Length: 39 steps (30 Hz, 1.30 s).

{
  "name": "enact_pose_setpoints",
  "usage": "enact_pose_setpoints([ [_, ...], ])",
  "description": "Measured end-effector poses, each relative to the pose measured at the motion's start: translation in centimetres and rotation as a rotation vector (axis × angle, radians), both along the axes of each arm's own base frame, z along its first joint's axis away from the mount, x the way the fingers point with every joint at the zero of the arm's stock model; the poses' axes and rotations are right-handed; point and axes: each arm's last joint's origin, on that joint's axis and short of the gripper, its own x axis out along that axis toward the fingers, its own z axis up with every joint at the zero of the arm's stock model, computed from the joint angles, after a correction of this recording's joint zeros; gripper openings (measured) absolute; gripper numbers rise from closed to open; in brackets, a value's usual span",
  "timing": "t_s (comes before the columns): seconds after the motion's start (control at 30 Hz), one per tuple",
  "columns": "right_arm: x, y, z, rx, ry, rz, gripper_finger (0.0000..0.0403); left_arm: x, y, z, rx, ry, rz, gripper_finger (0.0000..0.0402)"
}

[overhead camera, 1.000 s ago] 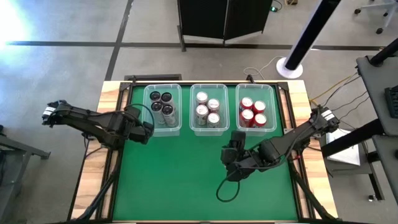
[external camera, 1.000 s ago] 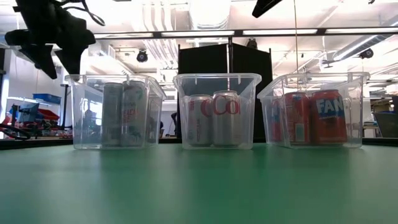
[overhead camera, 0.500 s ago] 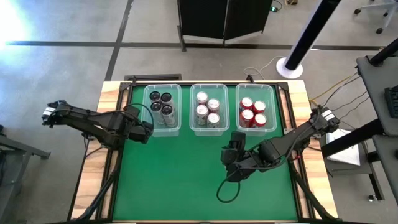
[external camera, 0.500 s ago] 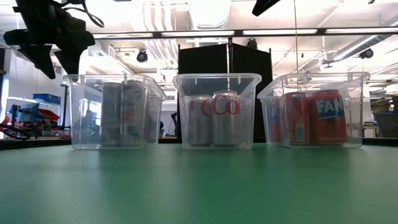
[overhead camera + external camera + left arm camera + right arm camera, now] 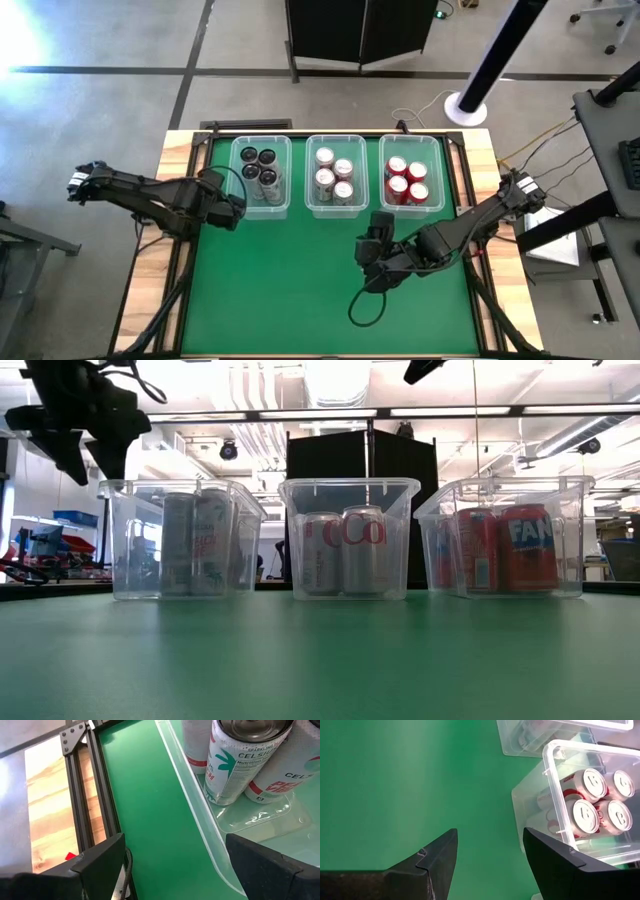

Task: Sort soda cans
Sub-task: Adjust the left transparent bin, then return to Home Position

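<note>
Green table [image 5: 320, 300] | bins [image 5: 334, 176]: 3 | cans [image 5: 334, 176]: 4 black-topped, 4 silver, 4 red | left claw [image 5: 240, 208] wide | right claw [image 5: 381, 222] wide

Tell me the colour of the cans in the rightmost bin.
Red cans with silver tops, clearest in the high view.

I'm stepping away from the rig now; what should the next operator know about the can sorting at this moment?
Left gripper: jaws open, empty, beside the left bin.
Right gripper: jaws open, empty, over the green mat in front of the bins.
Cans: four Celsius cans in the left bin, four silver-white cans in the middle bin, four red cans in the right bin.
Done: every visible can is binned by kind.
Left: no loose cans seen; probably only parking the arms.
</note>
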Motion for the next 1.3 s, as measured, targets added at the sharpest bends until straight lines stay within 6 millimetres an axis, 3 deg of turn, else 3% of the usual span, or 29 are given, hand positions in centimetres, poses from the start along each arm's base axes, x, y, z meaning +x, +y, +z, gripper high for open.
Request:
enact_pose_setpoints([
  [0.17, 0.4, 0.2, 0.2, -0.016, -0.033, 0.051, 0.0219, 0.3, 0.1, 0.9, 0.059, -0.019, -0.045, 0.0326],
  [0.5, 3.4, 0.8, -0.7, -0.088, -0.322, 0.274, 0.0219, 3.1, -0.5, 6.6, 0.22, -0.337, -0.357, 0.0326],
  [0.7, 3.4, -1.5, -1.2, -0.08, -0.435, 0.317, 0.0219, 4.8, -2.0, 5.8, 0.298, -0.477, -0.557, 0.0316],
  [0.83, 1.3, -4.1, -0.3, -0.07, -0.508, 0.292, 0.0219, 5.1, -2.3, 4.7, 0.326, -0.505, -0.657, 0.029],
  [0.97, -2.5, -6.3, 1.2, -0.067, -0.608, 0.262, 0.0219, 4.5, -2.3, 4.5, 0.348, -0.55, -0.751, 0.0248],
  [1.13, -8.1, -8.3, 2.3, -0.046, -0.751, 0.244, 0.0219, 2.3, -1.7, 4.9, 0.399, -0.579, -0.828, 0.017],
  [1.3, -13.2, -10.1, 2.1, -0.005, -0.866, 0.219, 0.0219, 0.6, -1.7, 4.8, 0.46, -0.765, -1.049, 0.0083],
])
